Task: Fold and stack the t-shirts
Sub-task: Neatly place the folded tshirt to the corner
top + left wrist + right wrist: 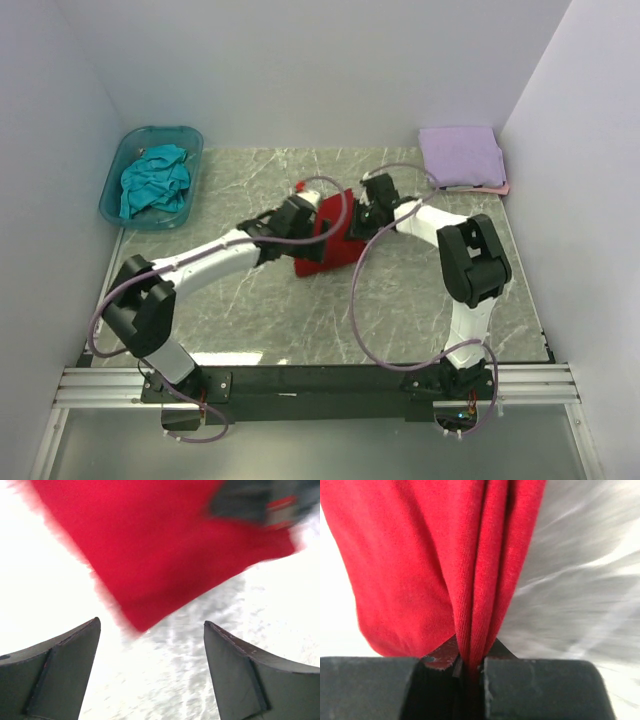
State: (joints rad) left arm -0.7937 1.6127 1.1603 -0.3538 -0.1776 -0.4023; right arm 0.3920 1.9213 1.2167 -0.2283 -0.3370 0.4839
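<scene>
We pinch the deep red t-shirt at mid-worktop.
Our right jaws are clamped on its bunched folds. Our left jaws stand wide and hold nothing, the shirt's corner just ahead of them. The blue-green tub holds the teal t-shirt. The lavender t-shirt lies folded on the pale pink t-shirt, far right.

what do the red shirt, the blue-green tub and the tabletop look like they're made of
red shirt: soft matte knit cloth, maybe cotton; fine ribs show and it hangs in limp folds.
tub: translucent plastic, by its see-through blue-green wall.
tabletop: grey with pale veins, marble or printed laminate; cannot tell which.
</scene>
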